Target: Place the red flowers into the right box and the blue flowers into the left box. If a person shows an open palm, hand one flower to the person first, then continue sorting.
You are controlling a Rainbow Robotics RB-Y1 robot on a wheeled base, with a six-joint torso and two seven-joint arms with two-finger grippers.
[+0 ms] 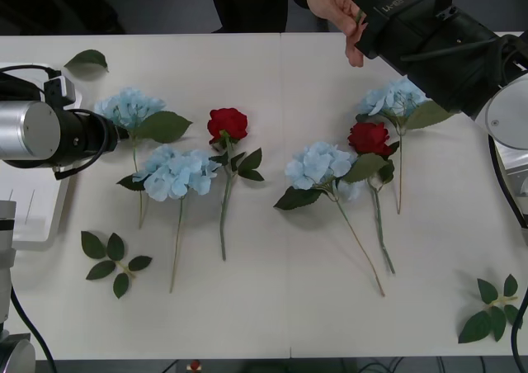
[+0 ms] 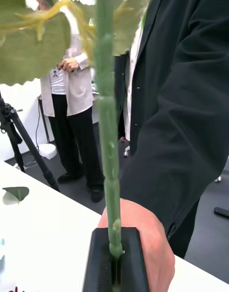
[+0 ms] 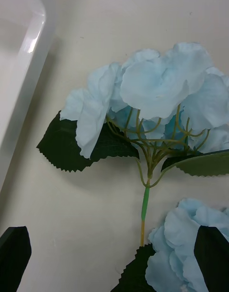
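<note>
Left gripper (image 3: 114, 258): fingers spread wide, holding nothing, just above a blue flower (image 1: 129, 106) lying beside the left box (image 1: 33, 212).
Table middle: blue and red flowers (image 1: 228, 124) lying flat between the grippers.
Right gripper (image 2: 114, 268): clamped on a green stem (image 2: 109, 144), raised at the far edge.
Person's hand (image 1: 334, 6): touching that gripper, whether grasping the stem I cannot tell.
</note>
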